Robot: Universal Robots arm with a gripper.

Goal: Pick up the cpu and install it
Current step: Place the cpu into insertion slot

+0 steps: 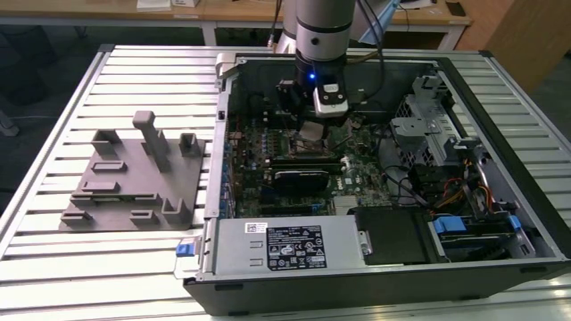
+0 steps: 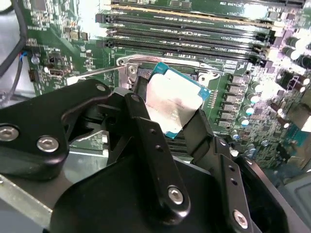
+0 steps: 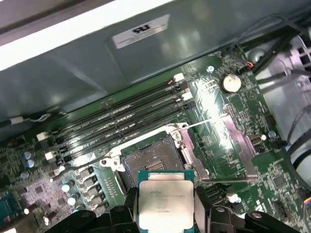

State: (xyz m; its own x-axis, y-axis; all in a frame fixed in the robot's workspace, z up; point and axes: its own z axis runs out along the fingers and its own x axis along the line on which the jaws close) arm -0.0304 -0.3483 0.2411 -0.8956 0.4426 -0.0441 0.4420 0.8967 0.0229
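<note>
The cpu (image 3: 165,202) is a flat square chip with a silvery top and a thin blue-green rim. My gripper (image 2: 167,119) is shut on it, one black finger (image 2: 146,131) on each side. The cpu (image 2: 173,99) hangs just above the motherboard, close over the open socket (image 3: 154,162) with its metal load frame swung back. In the exterior view the gripper (image 1: 314,127) holds the cpu (image 1: 311,130) inside the open computer case, over the middle of the board.
Memory slots (image 3: 121,119) run beside the socket. A grey fixture block (image 1: 134,177) lies on the slatted table at the exterior view's left. The case walls, a drive cage (image 1: 428,120), cables and a power supply (image 1: 281,244) surround the board.
</note>
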